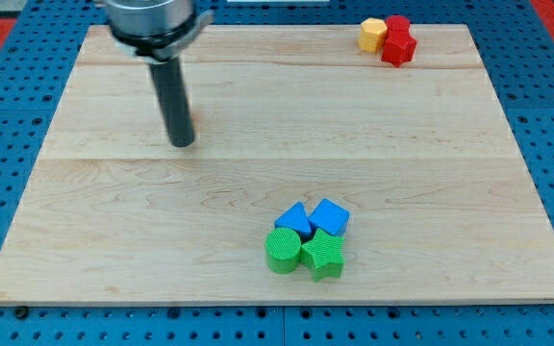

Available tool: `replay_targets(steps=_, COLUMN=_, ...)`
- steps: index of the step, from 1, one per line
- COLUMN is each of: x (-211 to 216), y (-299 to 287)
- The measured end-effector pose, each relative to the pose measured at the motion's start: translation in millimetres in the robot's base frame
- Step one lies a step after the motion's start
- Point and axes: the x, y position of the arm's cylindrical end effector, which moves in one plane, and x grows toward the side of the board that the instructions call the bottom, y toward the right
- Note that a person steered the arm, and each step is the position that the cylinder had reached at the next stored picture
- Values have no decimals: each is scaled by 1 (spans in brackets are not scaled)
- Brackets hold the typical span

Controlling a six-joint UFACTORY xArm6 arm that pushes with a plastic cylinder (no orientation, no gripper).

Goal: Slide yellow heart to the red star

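The yellow heart (372, 35) sits at the upper left of the frame, mostly hidden behind my rod, and the red star (398, 42) is far off to its right. The 2 blocks are far apart, with a wide gap between them. Judged from that, the task is not finished: the heart is still far from the star, and has yet to be pushed there.

My tip (182, 142) is in the upper left of the frame, well apart from the star, resting on bare board with the heart right by it. There are no fingers on this rod, so there is nothing spread, narrowed or clamped on any block.

In the lower middle of the frame a cluster of 4 other blocks stands packed together: a blue block (294, 220) and a second blue block (330, 216) behind, a green cylinder (282, 250) and a green star (322, 255) in front. They are far from the heart and the star and play no part here.
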Motion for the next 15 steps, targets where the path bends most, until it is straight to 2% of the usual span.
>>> replay_targets(steps=1, x=-4, y=-64)
replay_targets(steps=2, x=-34, y=-71)
replay_targets(steps=3, x=-57, y=-27)
replay_targets(steps=4, x=-49, y=28)
replay_targets(steps=6, x=-39, y=13)
replay_targets(steps=8, x=-48, y=71)
replay_targets(steps=11, x=-59, y=82)
replay_targets(steps=13, x=-72, y=156)
replay_targets(steps=15, x=-75, y=181)
